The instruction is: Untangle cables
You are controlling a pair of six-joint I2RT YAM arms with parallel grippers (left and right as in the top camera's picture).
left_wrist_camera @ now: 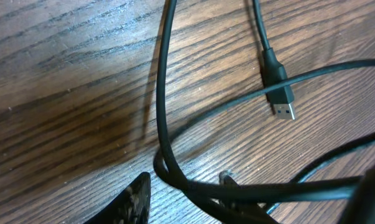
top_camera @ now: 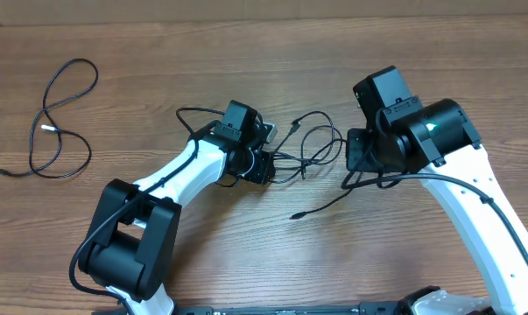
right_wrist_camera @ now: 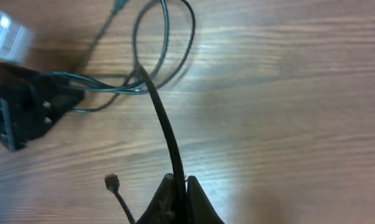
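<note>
**A:** Is there room to move on the table (top_camera: pixel 272 262)?

**B:** Lots. There is bare wood all round the cables (top_camera: pixel 309 150), and the table's far edge is well behind them. A loose cable (top_camera: pixel 62 118) lies alone, well off to their left.

**A:** What is hard to see?

**B:** The left arm (top_camera: pixel 185 175) covers part of the knot. In the left wrist view one finger is mostly hidden behind the strands.

**A:** Where are the grippers?

**B:** One is on each side of the cables. The left gripper (left_wrist_camera: pixel 255 202) is part way open, and strands run across the gap. A plug (left_wrist_camera: pixel 279 87) lies just past them. The right gripper (right_wrist_camera: pixel 182 183) is pinched tight on one strand, which runs from it to the knot.
</note>
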